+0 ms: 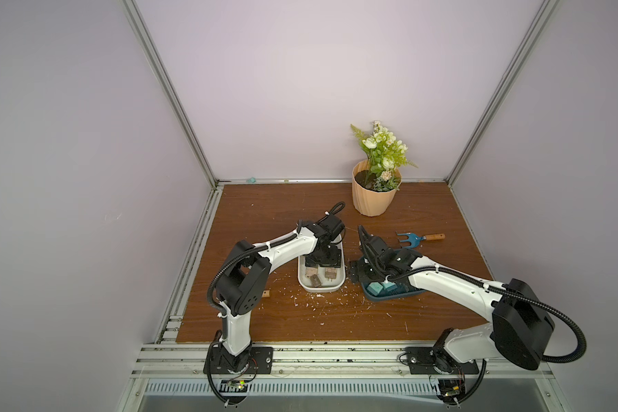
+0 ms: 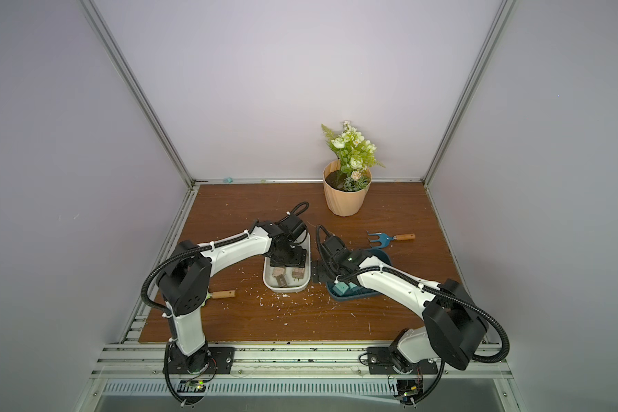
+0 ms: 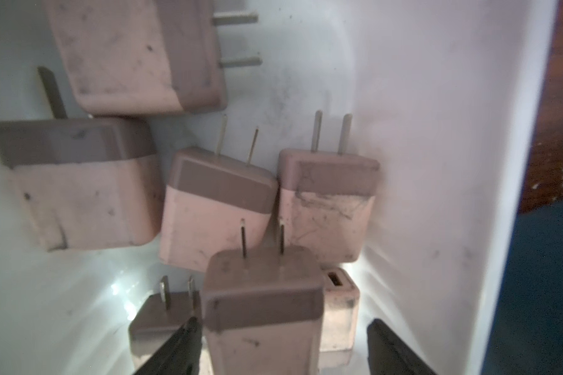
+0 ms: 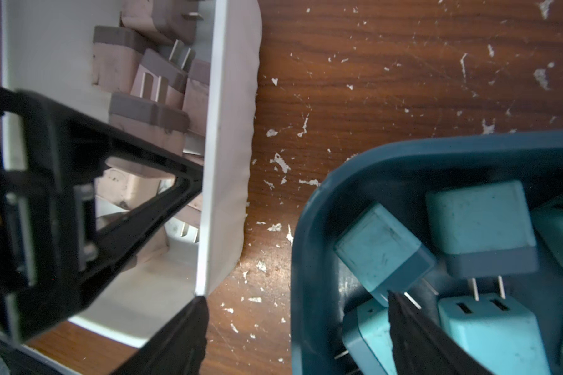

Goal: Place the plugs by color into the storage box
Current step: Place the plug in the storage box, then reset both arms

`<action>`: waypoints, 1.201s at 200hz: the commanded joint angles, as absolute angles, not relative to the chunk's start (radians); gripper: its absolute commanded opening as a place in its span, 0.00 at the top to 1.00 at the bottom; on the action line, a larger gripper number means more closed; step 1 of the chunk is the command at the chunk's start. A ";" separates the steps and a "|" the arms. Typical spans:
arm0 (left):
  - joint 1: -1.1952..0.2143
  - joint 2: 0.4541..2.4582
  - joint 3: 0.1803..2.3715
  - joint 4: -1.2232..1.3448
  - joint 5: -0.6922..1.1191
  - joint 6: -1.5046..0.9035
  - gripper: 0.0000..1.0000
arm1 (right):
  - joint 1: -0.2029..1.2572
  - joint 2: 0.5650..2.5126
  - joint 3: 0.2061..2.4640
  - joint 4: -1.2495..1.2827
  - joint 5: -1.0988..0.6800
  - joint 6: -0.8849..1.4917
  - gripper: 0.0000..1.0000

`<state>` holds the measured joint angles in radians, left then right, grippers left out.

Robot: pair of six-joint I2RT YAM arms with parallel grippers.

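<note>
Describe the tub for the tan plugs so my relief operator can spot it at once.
From the peach flower pot at the back of the wooden table, come forward to the two tubs side by side. It is the white tub under the left gripper, holding tan-brown plugs; its neighbour, the dark teal tub, holds teal plugs.

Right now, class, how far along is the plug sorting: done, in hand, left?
Done: tan plugs lie in the white tub, teal plugs in the blue tub. In hand: nothing; left gripper and right gripper both open. Left: no loose plug shows on the table.
</note>
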<state>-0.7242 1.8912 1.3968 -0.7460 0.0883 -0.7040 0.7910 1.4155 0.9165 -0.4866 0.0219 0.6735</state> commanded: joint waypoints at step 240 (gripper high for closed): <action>-0.524 1.087 1.211 -0.883 -0.540 -0.616 0.02 | 0.529 1.107 0.812 -0.493 0.118 0.716 0.14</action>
